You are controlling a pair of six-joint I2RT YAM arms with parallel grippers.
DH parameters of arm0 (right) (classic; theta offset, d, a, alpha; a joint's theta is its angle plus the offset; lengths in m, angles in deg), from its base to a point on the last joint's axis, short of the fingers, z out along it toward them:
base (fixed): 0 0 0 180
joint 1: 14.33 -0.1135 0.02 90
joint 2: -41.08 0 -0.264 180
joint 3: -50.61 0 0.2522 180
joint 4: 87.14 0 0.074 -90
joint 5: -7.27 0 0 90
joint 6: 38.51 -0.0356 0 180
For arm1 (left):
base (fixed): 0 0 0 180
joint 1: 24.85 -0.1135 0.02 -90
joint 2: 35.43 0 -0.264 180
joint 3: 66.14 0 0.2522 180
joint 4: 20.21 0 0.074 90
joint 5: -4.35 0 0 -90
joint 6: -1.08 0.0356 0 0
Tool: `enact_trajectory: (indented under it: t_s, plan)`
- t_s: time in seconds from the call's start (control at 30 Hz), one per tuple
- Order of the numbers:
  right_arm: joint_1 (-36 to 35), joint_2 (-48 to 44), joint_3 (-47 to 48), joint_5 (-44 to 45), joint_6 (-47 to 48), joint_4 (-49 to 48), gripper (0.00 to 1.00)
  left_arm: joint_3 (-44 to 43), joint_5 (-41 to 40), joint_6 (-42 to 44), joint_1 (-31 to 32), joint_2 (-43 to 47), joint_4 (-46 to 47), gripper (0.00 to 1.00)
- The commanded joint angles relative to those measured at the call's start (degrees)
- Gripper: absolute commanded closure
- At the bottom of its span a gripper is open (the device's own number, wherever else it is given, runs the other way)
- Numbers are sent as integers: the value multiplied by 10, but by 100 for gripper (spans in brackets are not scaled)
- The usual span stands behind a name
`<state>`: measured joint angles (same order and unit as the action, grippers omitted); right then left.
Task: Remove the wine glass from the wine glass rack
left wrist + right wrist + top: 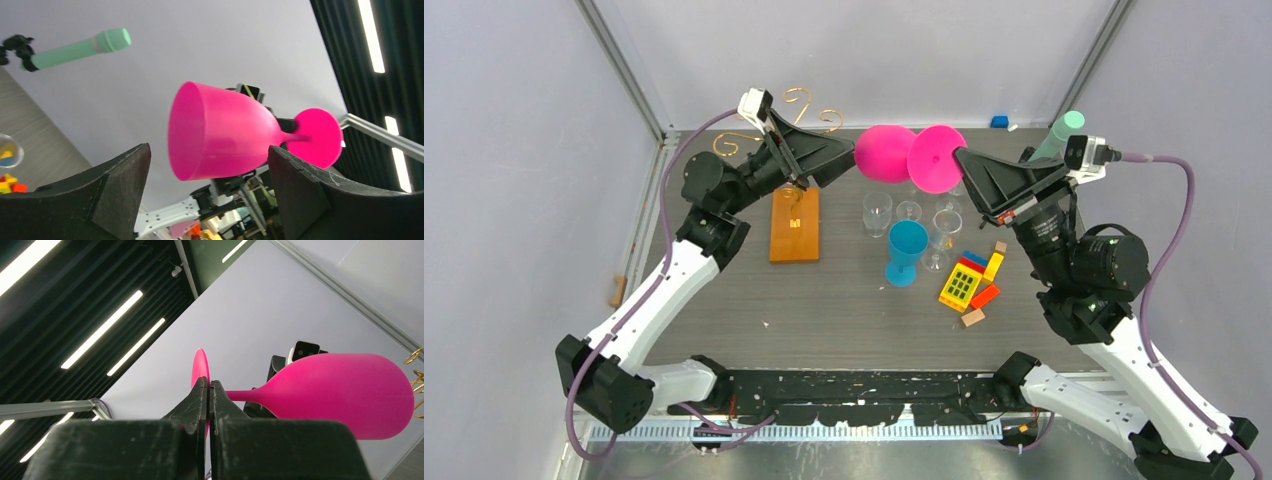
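Observation:
The pink wine glass (pixel 886 153) hangs sideways in the air, off the rack, with its foot (pixel 936 158) to the right. My right gripper (pixel 959 160) is shut on the rim of the foot, as its wrist view shows (pixel 208 382), with the bowl (pixel 340 390) beyond it. My left gripper (pixel 849 157) is open, and the bowl's mouth (pixel 220 135) sits just ahead of its spread fingers (pixel 207 150). The wine glass rack has gold scroll arms (pixel 799 100) and an orange-brown wooden base (pixel 795 225). It stands behind and under my left arm, its post partly hidden.
Four clear glasses (pixel 876 210) stand mid-table beside a blue goblet (pixel 906 250). Coloured toy blocks (pixel 969 285) lie to their right. A mint-green stick with a black base (pixel 1064 130) stands at the back right, behind my right wrist. Grey walls close the back and sides.

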<state>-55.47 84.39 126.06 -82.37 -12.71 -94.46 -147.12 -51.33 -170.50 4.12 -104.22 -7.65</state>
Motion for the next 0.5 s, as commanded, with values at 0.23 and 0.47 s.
enact_trajectory:
  t_s: [0.23,0.47]
  plan:
    - [0,29,-8,23,-54,-70,100,-7,56,-124,-2,10,156,35]
    - [0,22,-35,71,-70,-69,100,-13,78,-140,-2,22,193,70]
